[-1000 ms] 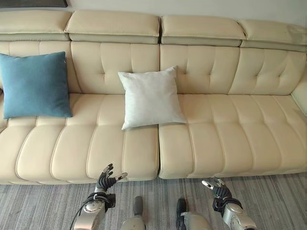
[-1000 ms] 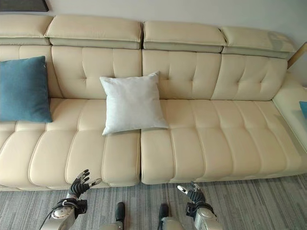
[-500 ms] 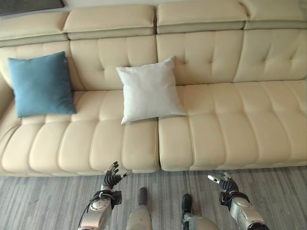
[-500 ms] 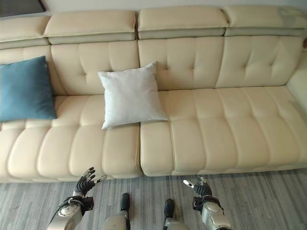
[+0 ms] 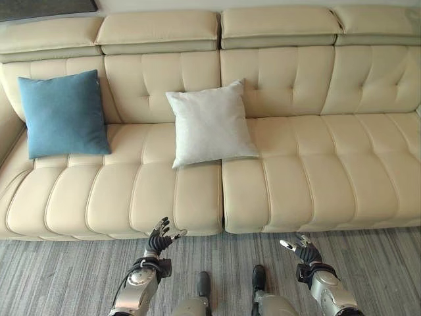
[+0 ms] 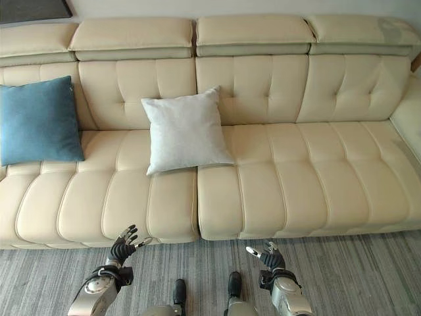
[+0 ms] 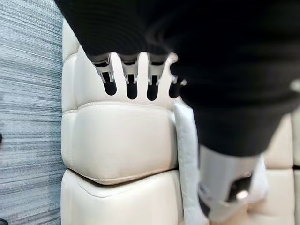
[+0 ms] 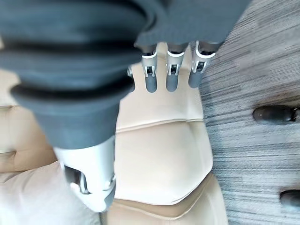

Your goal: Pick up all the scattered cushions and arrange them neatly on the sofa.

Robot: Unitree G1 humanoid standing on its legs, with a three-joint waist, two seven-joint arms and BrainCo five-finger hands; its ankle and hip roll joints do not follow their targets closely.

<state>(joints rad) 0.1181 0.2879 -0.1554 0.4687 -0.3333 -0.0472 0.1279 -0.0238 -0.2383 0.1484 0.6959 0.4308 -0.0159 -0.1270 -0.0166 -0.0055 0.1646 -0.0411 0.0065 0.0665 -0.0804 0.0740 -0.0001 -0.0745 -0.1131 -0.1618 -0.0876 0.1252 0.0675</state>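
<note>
Fingers: both the left hand (image 5: 158, 238) and right hand (image 5: 304, 251) are relaxed, empty, low over the floor (image 5: 59, 276).
Cushions: blue cushion (image 5: 64, 114) and white cushion (image 5: 209, 123) lean upright on the sofa (image 5: 316, 184).
Change: only the camera has shifted; cushions unmoved, so arranging looks done.

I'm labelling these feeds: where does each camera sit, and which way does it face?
Left eye view: head, looking down at sofa, white cushion, blue cushion; both hands low.
Right eye view: same scene, slightly offset.
Left wrist view: along left robot hand toward sofa.
Right wrist view: along right robot hand toward sofa, floor.
</note>
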